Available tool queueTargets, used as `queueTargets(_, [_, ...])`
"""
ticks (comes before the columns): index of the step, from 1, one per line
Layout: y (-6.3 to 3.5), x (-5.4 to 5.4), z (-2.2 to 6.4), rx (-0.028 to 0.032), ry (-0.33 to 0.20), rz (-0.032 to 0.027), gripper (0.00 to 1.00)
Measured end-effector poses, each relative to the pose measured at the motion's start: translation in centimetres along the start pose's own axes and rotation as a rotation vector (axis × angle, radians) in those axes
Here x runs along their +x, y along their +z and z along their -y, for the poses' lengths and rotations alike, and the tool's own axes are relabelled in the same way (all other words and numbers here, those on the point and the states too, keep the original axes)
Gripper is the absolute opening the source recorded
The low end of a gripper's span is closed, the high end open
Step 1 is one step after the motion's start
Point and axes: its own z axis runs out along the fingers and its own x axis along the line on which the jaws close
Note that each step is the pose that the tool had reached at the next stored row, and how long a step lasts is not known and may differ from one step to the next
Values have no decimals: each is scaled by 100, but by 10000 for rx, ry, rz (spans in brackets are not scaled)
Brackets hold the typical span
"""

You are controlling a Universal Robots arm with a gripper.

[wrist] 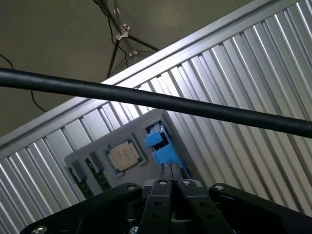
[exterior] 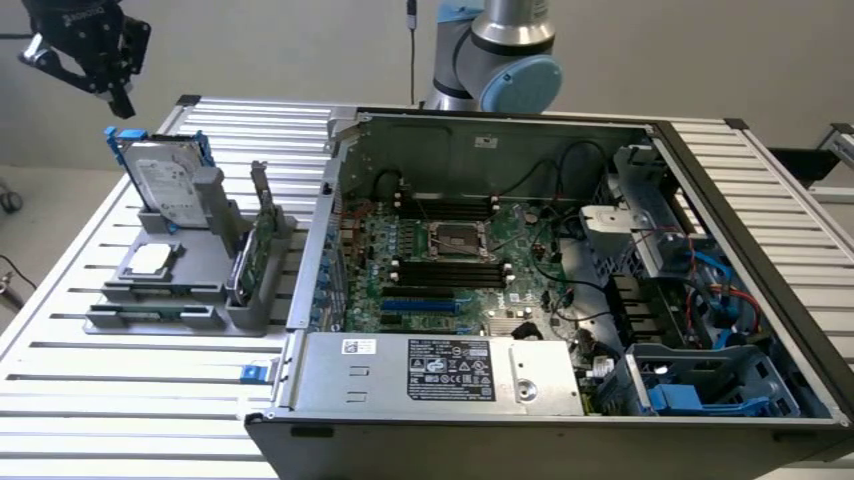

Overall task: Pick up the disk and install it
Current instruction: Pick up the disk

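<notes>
The disk stands upright in a grey holder on the exterior view's left. It is silver-grey with a white label and blue rails. My gripper hangs well above and behind it, apart from it, with the jaws shut on nothing. In the wrist view the shut gripper points down over the disk, which is seen edge-on by its blue rail.
The holder also carries a small square silver chip and a thin green card. An open computer case lies on the slatted table, with a blue drive bay at its near right corner. A black cable crosses the wrist view.
</notes>
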Motion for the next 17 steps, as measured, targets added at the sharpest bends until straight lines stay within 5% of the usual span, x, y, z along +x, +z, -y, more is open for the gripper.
queueTargets(17, [17,0,0,-9,-2964,104,11])
